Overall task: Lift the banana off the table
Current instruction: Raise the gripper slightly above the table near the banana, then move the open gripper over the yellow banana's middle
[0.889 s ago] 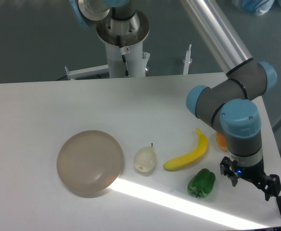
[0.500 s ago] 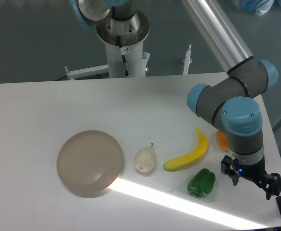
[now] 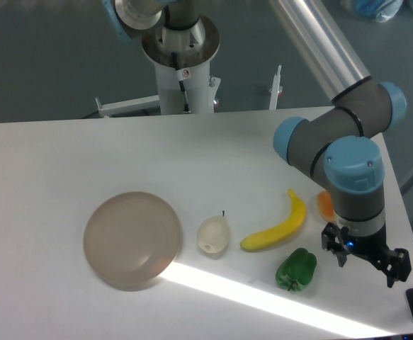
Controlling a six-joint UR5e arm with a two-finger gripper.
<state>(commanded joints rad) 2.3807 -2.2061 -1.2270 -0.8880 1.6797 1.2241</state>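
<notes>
**Banana lies free on the table, gripper hanging off to its side**

The banana (image 3: pixel 280 227) rests on the white table (image 3: pixel 64 156), a smooth bright-yellow curve with tapered ends, just to the image-left of the gripper (image 3: pixel 365 255) and a little farther from the camera. Nothing grips it.

The gripper's two dark fingers stand spread wide with only air between them, near the table's edge. The tips are well clear of the surface.

An orange fruit (image 3: pixel 325 205) sits behind the arm's blue-capped wrist, and most of it is hidden; only a lumpy sliver shows. The arm's upper tube runs out of the top of the picture.

Compared with half a second ago, the wrist and gripper have shifted slightly toward image-left, nearer the banana; the fruits lie as before.

A glossy green pepper (image 3: pixel 296 269) sits image-left of the gripper and nearer the camera than the banana, just beside both. Farther out on the banana's far side lie a pale whitish pear (image 3: pixel 212 234), then a round, matte, opaque grey-brown bowl (image 3: pixel 132 239).
</notes>
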